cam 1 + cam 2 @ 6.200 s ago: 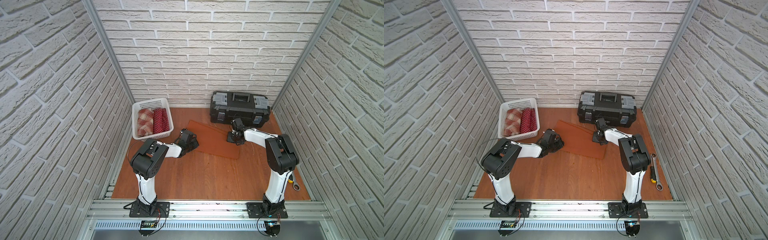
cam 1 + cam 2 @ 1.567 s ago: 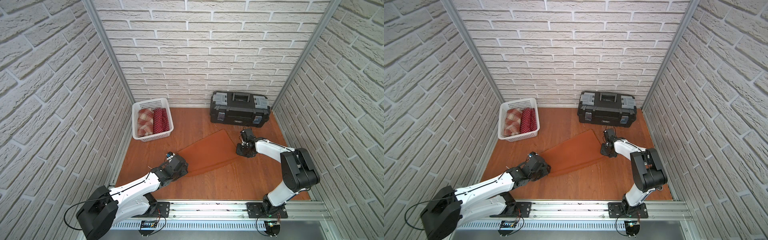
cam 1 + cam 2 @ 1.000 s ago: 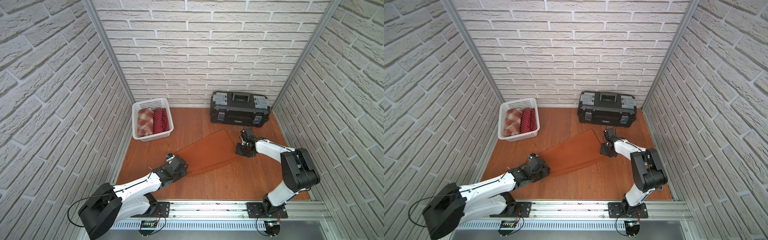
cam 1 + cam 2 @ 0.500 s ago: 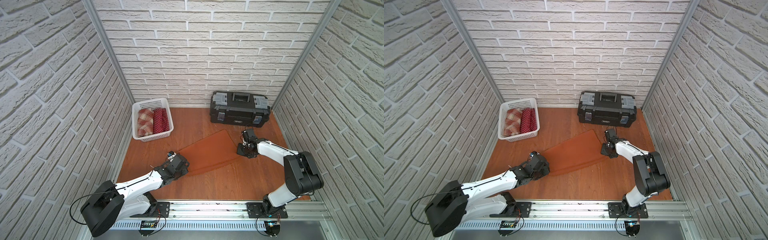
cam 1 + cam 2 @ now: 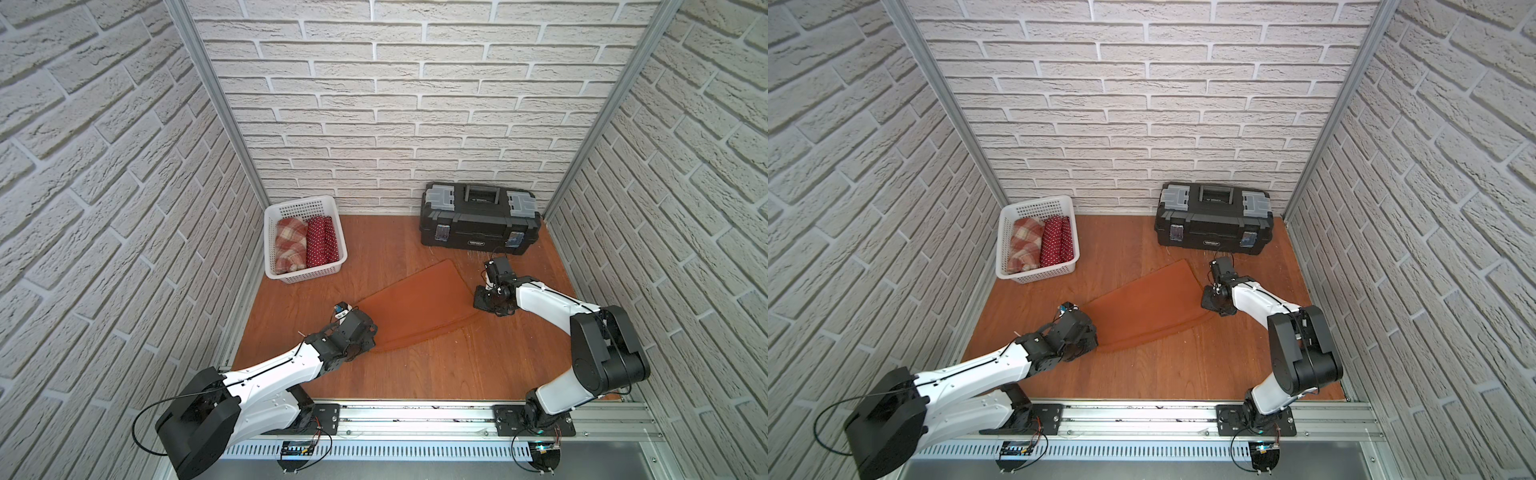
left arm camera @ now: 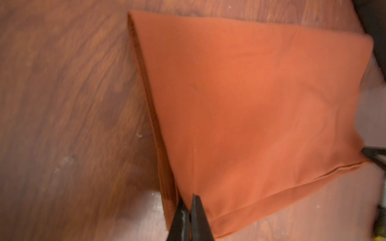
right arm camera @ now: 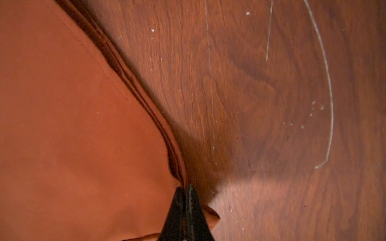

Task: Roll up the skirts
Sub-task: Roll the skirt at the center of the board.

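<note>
Closing down over the last second, left gripper [image 6: 189,200] is now pinching one corner of the orange skirt [image 6: 250,104], tips pressed together on cloth. Opposite, right gripper [image 7: 184,191] is pinching the far-end corner, squeezed tight too. Skirt is lying flat on the wooden table [image 5: 415,374], out in front of basket [image 5: 307,275] and toolbox [image 5: 478,226]. The plaid skirt [image 5: 289,247] and dotted skirt [image 5: 320,241] are sitting rolled in the basket. I'm judging both corners should be lifting together, keeping the edge taut, turning evenly. Versus six seconds back, orange skirt is sitting farther from the toolbox, rotated.
</note>
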Controlling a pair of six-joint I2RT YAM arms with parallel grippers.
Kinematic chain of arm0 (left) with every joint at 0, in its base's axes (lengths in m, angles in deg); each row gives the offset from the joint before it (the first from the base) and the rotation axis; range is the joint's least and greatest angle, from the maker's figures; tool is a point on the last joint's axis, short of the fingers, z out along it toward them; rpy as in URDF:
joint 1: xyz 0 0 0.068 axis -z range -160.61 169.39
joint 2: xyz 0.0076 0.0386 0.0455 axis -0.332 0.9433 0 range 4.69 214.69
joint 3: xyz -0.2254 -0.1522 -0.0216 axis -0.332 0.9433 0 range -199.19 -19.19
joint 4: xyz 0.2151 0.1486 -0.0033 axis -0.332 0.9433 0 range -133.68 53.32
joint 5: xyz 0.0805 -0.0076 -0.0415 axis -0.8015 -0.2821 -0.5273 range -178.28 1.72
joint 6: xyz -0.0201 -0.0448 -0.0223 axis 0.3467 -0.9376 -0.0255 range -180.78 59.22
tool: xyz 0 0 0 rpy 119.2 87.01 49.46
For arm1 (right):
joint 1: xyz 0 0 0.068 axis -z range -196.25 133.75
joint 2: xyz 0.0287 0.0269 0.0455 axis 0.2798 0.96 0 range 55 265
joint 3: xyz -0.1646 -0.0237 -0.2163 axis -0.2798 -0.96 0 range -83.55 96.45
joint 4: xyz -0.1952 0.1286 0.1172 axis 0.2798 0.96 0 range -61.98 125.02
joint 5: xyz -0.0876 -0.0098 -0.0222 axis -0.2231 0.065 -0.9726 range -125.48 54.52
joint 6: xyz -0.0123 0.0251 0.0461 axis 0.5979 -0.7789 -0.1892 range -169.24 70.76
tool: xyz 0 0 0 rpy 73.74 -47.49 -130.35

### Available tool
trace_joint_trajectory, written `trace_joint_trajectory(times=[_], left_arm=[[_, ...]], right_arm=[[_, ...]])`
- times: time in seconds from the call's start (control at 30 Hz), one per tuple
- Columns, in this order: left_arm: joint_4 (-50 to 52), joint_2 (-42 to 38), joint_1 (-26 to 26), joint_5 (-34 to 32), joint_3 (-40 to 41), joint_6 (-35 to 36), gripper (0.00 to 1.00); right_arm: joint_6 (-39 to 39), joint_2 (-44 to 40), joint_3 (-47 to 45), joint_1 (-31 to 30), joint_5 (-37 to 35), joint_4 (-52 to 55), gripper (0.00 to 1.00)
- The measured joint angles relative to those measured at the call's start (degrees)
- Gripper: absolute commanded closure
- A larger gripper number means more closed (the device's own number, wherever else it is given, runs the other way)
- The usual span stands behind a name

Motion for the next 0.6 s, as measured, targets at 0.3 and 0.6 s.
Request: trace_joint_trajectory(times=[0.3, 0.6], left_arm=[[-0.63, 1.46, 0.0, 0.02, -1.2, 0.68, 1.0], [-0.72, 1.68, 0.0, 0.04, -1.4, 0.87, 1.0]], right_arm=[[0.63, -1.25, 0.02, 0.0, 0.17, 1.36, 0.76], [0.57, -1.38, 0.02, 0.0, 1.55, 1.31, 0.98]])
